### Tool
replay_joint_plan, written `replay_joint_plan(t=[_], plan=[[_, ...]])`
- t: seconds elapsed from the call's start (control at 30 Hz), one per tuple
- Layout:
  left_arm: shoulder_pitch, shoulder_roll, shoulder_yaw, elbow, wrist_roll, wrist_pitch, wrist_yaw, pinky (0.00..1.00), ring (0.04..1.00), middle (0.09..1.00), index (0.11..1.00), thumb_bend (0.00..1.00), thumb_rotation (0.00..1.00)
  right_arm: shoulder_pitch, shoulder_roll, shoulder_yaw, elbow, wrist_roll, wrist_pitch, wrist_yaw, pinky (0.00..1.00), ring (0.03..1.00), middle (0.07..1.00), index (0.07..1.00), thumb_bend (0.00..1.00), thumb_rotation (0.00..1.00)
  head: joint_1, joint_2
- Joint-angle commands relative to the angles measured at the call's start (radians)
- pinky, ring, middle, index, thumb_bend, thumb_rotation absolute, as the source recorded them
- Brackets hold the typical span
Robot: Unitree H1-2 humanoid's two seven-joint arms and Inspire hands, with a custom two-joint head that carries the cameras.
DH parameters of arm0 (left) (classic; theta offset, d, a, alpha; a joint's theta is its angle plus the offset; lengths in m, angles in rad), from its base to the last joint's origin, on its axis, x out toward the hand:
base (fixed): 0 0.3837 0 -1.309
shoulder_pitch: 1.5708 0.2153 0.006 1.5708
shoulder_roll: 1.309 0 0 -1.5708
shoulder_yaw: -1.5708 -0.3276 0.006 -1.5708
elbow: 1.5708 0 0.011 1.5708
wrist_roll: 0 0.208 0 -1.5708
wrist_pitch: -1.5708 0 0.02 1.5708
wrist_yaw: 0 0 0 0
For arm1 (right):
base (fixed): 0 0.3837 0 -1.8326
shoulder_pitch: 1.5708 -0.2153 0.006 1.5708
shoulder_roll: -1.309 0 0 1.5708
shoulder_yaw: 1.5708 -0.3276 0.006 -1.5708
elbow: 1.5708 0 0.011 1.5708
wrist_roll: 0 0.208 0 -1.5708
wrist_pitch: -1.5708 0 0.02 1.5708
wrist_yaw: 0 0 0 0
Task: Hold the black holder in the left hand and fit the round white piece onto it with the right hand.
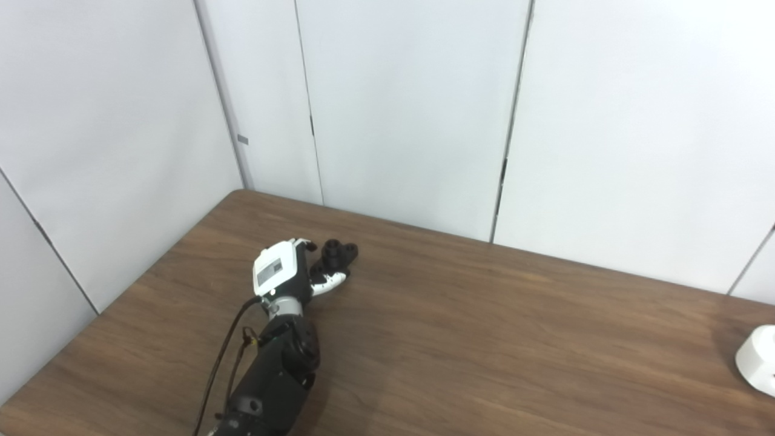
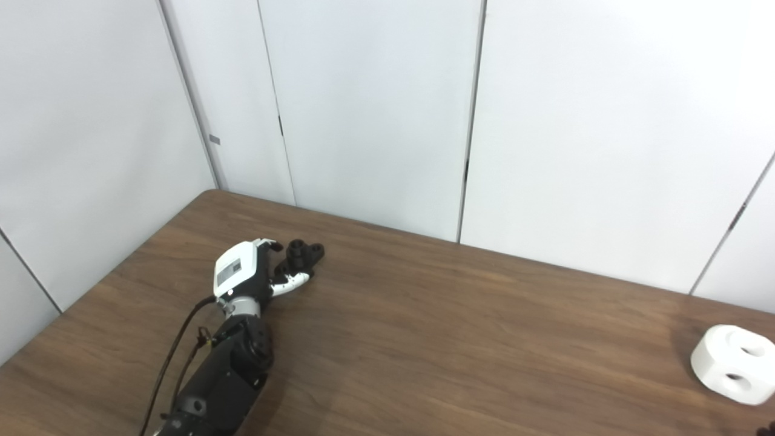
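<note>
Our left hand (image 1: 284, 269) reaches across the table (image 1: 484, 339) to the holder (image 1: 336, 253), fingers open beside it, not closed on it. The white piece (image 2: 734, 363) lies well apart, at the table's right edge. Our right hand is out of sight.

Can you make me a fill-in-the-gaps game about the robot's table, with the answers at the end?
1. The left hand is at the ____ holder.
2. The round white piece has two ____ in its top.
3. The holder and the white piece sit on a ____ table.
4. The white piece lies far to the ____ of the holder.

Answers: black, holes, wooden, right
</note>
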Motion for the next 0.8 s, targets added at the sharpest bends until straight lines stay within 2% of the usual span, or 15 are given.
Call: replay_joint_plan(t=[0.0, 0.2, 0.33, 0.47, 0.57, 0.63, 0.77], plan=[[-0.051, 0.03, -0.006, -0.016, 0.004, -0.007, 0.025, 1.0, 0.931, 0.883, 0.737, 0.82, 0.44, 0.034, 0.032, 0.017, 0.022, 0.01, -0.012, -0.004, 0.92, 0.946, 0.929, 0.93, 0.5, 1.0, 0.001, 0.001], [-0.052, 0.033, -0.017, -0.01, 0.013, 0.006, 0.019, 1.0, 0.931, 0.876, 0.706, 0.79, 0.43, 0.035, 0.033, 0.018, 0.02, 0.011, -0.008, -0.004, 0.91, 0.948, 0.926, 0.923, 0.49, 1.0, 0.0, 0.003], [-0.046, 0.029, -0.013, -0.015, 0.005, 0.001, 0.034, 1.0, 0.927, 0.862, 0.629, 0.77, 0.35, 0.034, 0.033, 0.018, 0.024, 0.012, -0.013, -0.003, 0.9, 0.946, 0.927, 0.922, 0.51, 1.0, -0.001, 0.004], [-0.042, 0.023, -0.004, -0.012, 0.001, -0.013, 0.068, 1.0, 0.921, 0.85, 0.566, 0.79, 0.26, 0.034, 0.033, 0.02, 0.018, 0.005, -0.004, -0.007, 0.9, 0.942, 0.924, 0.92, 0.52, 1.0, -0.001, 0.004], [-0.041, 0.024, -0.007, -0.008, 0.001, -0.019, 0.087, 1.0, 0.921, 0.844, 0.54, 0.79, 0.24, 0.035, 0.03, 0.021, 0.016, 0.01, 0.0, -0.002, 0.9, 0.943, 0.924, 0.925, 0.51, 1.0, -0.001, 0.004], [-0.04, 0.026, -0.014, -0.005, 0.007, -0.013, 0.092, 1.0, 0.922, 0.842, 0.533, 0.79, 0.23, 0.035, 0.029, 0.021, 0.016, 0.015, -0.001, 0.001, 0.9, 0.946, 0.926, 0.927, 0.52, 1.0, -0.001, 0.008], [-0.041, 0.02, -0.01, -0.002, 0.064, 0.012, 0.068, 1.0, 0.925, 0.846, 0.557, 0.79, 0.29, 0.036, 0.024, 0.021, 0.019, 0.008, -0.007, 0.002, 0.9, 0.949, 0.925, 0.924, 0.54, 1.0, 0.002, 0.011]])
